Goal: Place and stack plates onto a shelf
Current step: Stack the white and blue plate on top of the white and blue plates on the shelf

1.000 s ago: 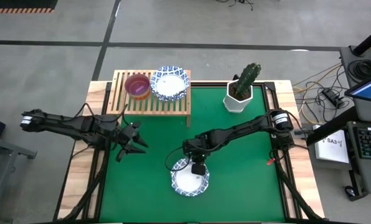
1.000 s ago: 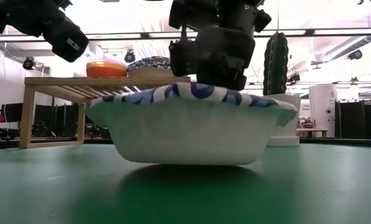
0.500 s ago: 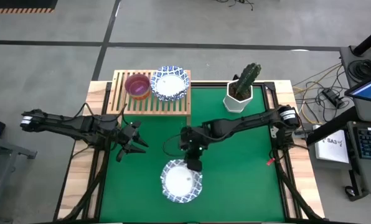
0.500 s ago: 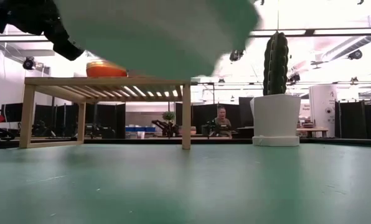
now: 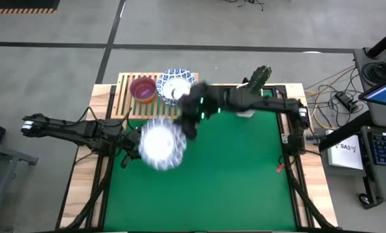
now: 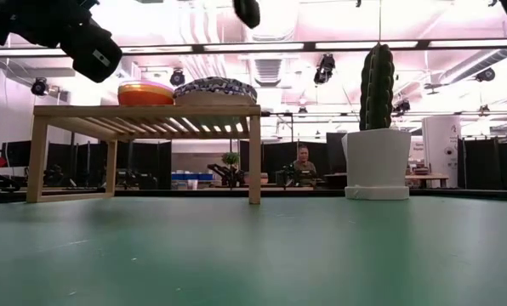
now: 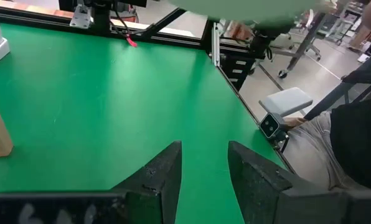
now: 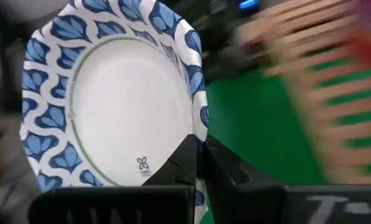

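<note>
My right gripper (image 5: pixel 188 126) is shut on a blue-and-white patterned plate (image 5: pixel 159 145), held high over the table's left half, just in front of the shelf; the right wrist view shows the plate's white face (image 8: pixel 123 106). The wooden slat shelf (image 5: pixel 160 110) stands at the far left. It carries a stack of small dishes with a purple one on top (image 5: pixel 143 88) and another patterned plate (image 5: pixel 177 86), both resting on their bases. My left gripper (image 7: pixel 204 168) is open and hovers well above the table near its left edge, partly under the raised plate. My right gripper pinches the plate's wavy patterned rim (image 8: pixel 198 134) between its two fingers, at the plate's far-right side. The plate is lifted clear of the table, face up and reaching out toward the left from the fingers.
A white pot with a cactus (image 5: pixel 261 76) stands at the far right of the table; in the low view it (image 6: pixel 377 153) is to the right of the shelf (image 6: pixel 143 110). The green tabletop (image 5: pixel 245 175) lies bare in the middle and near side. A person (image 6: pixel 302 166) sits far behind.
My right gripper has lifted the patterned plate off the near middle of the table, then carried it up and toward the far-left, toward the shelf. The plate, which rested on the table a second ago, now hangs clear above it. The gripper's hold has not changed.
</note>
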Motion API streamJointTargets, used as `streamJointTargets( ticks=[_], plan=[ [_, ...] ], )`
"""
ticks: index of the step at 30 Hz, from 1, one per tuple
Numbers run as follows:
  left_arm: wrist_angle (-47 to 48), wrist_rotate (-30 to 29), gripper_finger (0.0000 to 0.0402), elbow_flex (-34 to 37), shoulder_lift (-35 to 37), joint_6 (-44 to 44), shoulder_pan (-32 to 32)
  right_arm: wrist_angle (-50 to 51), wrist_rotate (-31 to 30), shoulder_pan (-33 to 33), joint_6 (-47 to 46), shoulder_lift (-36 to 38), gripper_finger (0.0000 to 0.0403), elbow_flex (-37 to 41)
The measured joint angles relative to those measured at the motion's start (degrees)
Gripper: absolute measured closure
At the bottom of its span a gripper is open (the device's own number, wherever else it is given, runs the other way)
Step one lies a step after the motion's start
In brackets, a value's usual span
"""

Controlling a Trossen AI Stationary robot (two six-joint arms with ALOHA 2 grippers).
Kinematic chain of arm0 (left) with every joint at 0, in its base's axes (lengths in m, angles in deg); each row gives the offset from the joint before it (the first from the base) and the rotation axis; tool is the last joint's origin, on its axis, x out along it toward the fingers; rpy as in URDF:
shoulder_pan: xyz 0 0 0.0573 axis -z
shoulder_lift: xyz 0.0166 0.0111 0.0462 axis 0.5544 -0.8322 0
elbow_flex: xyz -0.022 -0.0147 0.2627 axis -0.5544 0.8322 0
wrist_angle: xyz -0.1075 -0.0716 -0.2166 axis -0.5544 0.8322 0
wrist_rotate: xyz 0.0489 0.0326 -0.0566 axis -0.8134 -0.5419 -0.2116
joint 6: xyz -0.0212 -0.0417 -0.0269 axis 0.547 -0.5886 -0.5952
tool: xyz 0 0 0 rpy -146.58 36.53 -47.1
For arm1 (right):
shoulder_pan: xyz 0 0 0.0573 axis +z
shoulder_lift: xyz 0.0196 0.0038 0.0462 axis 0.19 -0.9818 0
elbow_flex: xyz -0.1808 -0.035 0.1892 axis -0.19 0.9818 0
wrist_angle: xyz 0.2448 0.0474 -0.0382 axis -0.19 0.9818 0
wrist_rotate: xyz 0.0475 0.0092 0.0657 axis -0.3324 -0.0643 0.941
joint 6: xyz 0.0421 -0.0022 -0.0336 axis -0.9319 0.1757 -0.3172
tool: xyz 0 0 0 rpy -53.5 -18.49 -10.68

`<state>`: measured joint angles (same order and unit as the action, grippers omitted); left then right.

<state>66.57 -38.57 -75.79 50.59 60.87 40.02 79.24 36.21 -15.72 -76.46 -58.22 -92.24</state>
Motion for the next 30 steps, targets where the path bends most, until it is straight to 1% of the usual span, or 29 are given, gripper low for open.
streamJointTargets(
  ticks=[3, 5, 9, 13, 15, 18, 19, 23, 30],
  plan=[
    [0.0, 0.0, 0.0288, 0.0, 0.0, 0.0, 0.0, 3.97, -4.91, -4.99, -0.03, 0.0, 0.0394, -4.32],
    [0.02, 0.0, 0.0288, 0.0, 0.0, 0.0, 0.0, 5.13, -5.9, -8.95, -0.33, 0.0, 0.0394, -6.28],
    [0.02, 0.0, 0.0288, 0.0, 0.0, 0.19, 0.0, 5.47, -5.12, -17.95, -3.27, 0.02, 0.0394, -7.75],
    [0.02, -0.02, 0.0288, 0.0, 0.0, 0.6, 0.0, 7.0, -4.56, -26.23, -4.42, -0.73, 0.0394, -7.18],
    [0.02, -0.02, 0.0288, 0.0, 0.0, 0.61, 0.0, 7.48, -1.55, -29.17, -4.69, -1.78, 0.0394, -6.74],
    [0.02, -0.02, 0.0288, 0.0, 0.0, 0.61, 0.0, 7.55, 4.55, -31.44, -4.88, -3.71, 0.0394, -6.42],
    [0.02, -0.02, 0.0288, 0.0, 0.0, 0.61, 0.0, 7.41, 5.58, -31.57, -4.99, -4.32, 0.0393, -6.42],
    [0.02, -0.02, 0.0288, 0.0, 0.0, 0.61, 0.0, 6.68, 5.76, -31.53, -4.05, -5.43, 0.0377, -6.43],
    [0.04, -0.02, 0.0288, 0.0, 0.0, 0.63, -0.01, 6.24, 5.59, -31.5, -3.78, -6.75, 0.0327, -6.44]
  ],
)
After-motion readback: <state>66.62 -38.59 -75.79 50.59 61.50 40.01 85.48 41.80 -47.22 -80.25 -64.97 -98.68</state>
